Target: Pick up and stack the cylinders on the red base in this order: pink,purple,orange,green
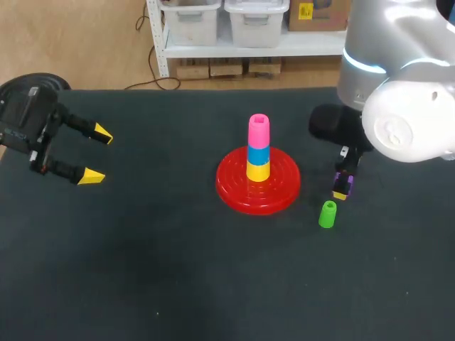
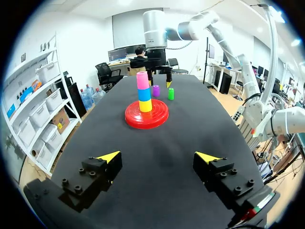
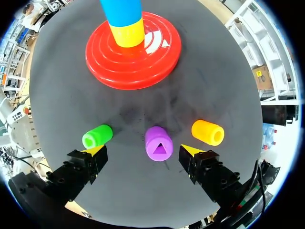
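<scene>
A dark, black surface [image 1: 142, 270] fills most of the view. Near its middle, a blue cylinder [image 1: 258, 154] stands upright right on top of a yellow cylinder [image 1: 258, 171], touching it.

L arm [image 1: 25, 106] comes in from the left, wrist abt level; L gripper [image 1: 97, 155] has its fingers [image 2: 95, 174] spread wide, yellow tips well apart. R arm [image 1: 405, 106] comes in from the right, wrist bent down; R gripper [image 3: 143, 151], lower than L claw, points straight down, fingers apart, gripping nothing
</scene>
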Controlling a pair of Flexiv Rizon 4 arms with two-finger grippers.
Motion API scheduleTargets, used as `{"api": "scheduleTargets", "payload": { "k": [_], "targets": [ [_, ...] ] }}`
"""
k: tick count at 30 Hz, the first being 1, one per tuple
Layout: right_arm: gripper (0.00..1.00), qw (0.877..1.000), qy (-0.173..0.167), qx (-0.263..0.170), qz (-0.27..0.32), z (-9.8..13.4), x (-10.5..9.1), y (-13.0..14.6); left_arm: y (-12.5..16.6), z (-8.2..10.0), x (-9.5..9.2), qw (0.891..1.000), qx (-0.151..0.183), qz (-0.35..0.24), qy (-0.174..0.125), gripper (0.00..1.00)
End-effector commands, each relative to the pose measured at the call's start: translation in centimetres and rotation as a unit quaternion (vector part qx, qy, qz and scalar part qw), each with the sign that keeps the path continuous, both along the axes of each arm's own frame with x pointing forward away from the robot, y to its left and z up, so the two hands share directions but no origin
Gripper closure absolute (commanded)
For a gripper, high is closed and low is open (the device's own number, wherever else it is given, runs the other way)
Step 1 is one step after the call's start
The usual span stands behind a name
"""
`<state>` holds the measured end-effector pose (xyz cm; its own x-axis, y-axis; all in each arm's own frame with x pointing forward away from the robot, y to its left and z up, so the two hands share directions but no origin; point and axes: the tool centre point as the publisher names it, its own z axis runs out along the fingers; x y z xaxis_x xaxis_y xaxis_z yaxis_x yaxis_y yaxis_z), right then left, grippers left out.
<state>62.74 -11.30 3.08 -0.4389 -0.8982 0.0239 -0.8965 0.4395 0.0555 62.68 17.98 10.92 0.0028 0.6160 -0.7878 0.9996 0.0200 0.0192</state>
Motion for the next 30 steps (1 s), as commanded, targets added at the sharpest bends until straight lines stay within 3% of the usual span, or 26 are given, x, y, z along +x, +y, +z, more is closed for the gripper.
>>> {"api": "scheduleTargets", "payload": {
  "k": [1, 30],
  "targets": [
    [0.0, 1.0, 0.001, -0.002, 0.001, -0.22, 0.09, -0.04, 0.06, -0.09, -0.1, 1.0, -0.001, 0.0, -0.003, 0.0],
    [0.0, 1.0, 0.001, -0.004, 0.015, -1.18, 0.87, 0.31, 0.06, -0.09, -0.1, 1.0, -0.001, 0.0, -0.003, 0.0]
  ]
}}
